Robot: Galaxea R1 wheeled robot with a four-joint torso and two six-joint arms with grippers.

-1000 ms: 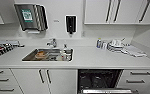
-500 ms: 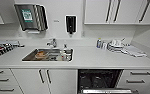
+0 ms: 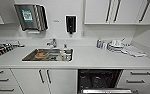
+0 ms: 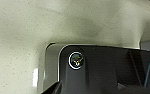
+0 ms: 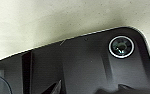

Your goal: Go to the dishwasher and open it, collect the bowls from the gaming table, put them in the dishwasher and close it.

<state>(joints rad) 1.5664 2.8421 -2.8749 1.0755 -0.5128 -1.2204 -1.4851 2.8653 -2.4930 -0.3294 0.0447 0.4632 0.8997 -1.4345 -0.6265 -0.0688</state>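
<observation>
The dishwasher (image 3: 98, 78) is built in under the white counter, right of the sink cabinet. It stands open: its dark interior with racks shows, and the bright top edge of its lowered door (image 3: 106, 91) lies along the bottom of the head view. The bowls and the gaming table are out of view. Both wrist views look past the robot's dark plate onto a pale speckled surface.
A steel sink (image 3: 48, 55) with a tap holds something orange and some bottles. Dishes and cloths (image 3: 121, 46) lie on the counter at the right, a tray of items (image 3: 2, 48) at the left. White drawers (image 3: 138, 78) are right of the dishwasher, and wall cupboards hang above.
</observation>
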